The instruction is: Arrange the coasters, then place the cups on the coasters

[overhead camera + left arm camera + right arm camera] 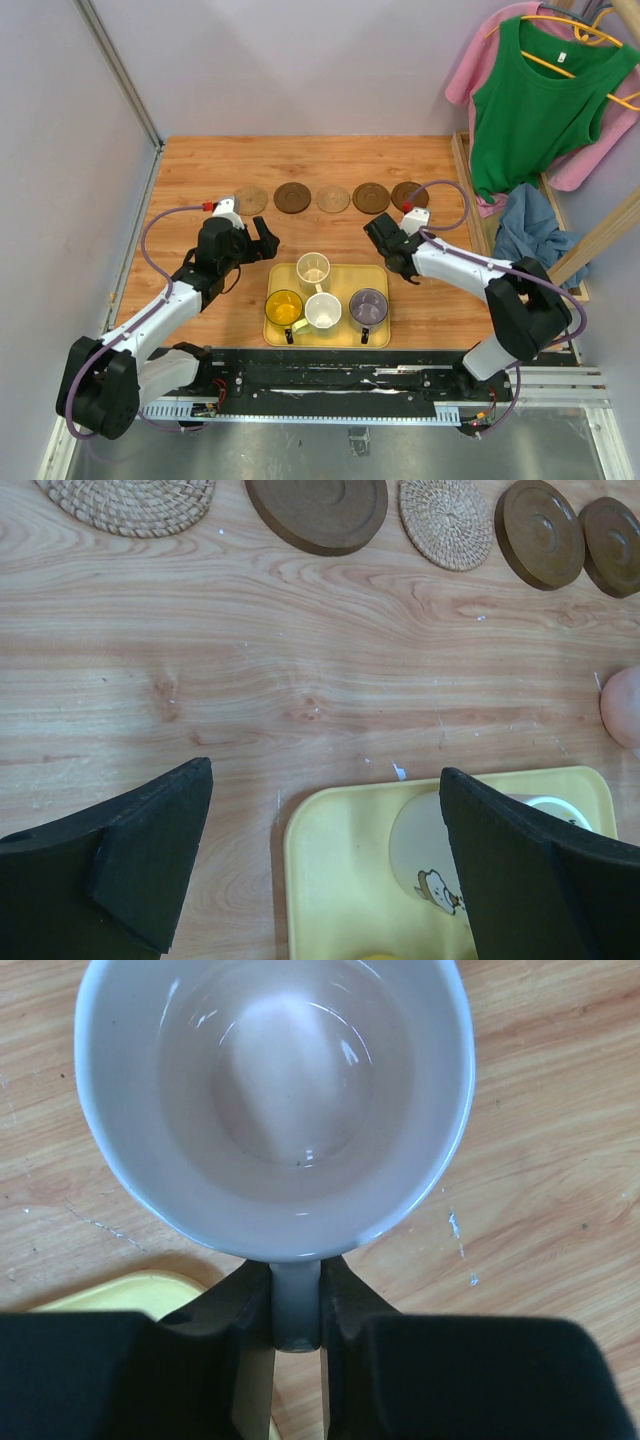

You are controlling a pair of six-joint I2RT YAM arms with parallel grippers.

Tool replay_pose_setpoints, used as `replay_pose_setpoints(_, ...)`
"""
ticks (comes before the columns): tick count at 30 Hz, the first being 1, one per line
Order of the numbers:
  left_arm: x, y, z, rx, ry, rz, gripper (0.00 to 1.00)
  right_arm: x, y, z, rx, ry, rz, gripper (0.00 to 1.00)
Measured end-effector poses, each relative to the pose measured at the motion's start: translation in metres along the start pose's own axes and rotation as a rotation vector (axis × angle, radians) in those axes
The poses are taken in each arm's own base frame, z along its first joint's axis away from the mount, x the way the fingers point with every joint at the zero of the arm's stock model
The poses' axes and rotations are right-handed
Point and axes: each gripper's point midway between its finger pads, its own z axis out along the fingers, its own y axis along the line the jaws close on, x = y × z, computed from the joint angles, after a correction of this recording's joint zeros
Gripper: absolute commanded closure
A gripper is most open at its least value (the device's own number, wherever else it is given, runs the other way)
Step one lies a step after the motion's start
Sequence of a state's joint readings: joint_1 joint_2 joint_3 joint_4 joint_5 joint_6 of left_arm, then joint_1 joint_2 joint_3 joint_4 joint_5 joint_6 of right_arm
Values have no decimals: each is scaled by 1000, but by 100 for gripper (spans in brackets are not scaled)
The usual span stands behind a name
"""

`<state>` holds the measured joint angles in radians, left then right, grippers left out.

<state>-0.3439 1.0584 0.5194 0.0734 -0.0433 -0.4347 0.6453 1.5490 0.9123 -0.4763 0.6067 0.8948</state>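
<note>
Five coasters lie in a row at the back of the table: tan [250, 199], dark brown [293, 197], tan [333, 198], dark brown [371, 197] and dark brown [408, 194]. On the yellow tray [340, 276] stand a cream-green cup [313, 268], a yellow cup [284, 307], a white cup [323, 312] and a grey-purple cup [368, 306]. My right gripper [297, 1280] is shut on the handle of the pale pink cup [270, 1100], just off the tray's far right corner. My left gripper [325, 780] hangs open over the tray's far left corner [340, 880].
A wooden rack [600, 235] stands at the right with a green top [540, 100], pink garments and a blue cloth [525, 225]. White walls close the left and back sides. The arms' base rail [330, 380] runs along the near edge.
</note>
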Motion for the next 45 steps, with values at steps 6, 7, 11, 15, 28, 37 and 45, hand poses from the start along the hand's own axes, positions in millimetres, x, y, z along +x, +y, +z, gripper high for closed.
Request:
replay_pose_setpoints(6, 1, 0, 0, -1, 1, 0, 0, -1, 0, 2, -1, -7, 5, 99)
replay_pose_setpoints(7, 1, 0, 0, -1, 2, 0, 0, -2, -1, 3, 0, -8, 8, 99)
replay_pose_setpoints(11, 2, 1, 0, -3, 4, 0, 0, -5, -6, 5, 6, -12, 13, 99)
replay_pose_setpoints(15, 2, 2, 0, -5, 4, 0, 0, -6, -14, 0, 4, -16, -28, 99)
replay_pose_setpoints(28, 2, 2, 1, -7, -2, -1, 0, -112, -46, -30, -187, -147, -24, 99)
replay_pose_setpoints(37, 0, 2, 5, -6, -16, -3, 0, -143, -33, 4, -293, -101, -218, 99)
replay_pose_setpoints(45, 9, 7, 14, -26, 14, -3, 0, -168, -3, 35, -347, -91, -269, 99)
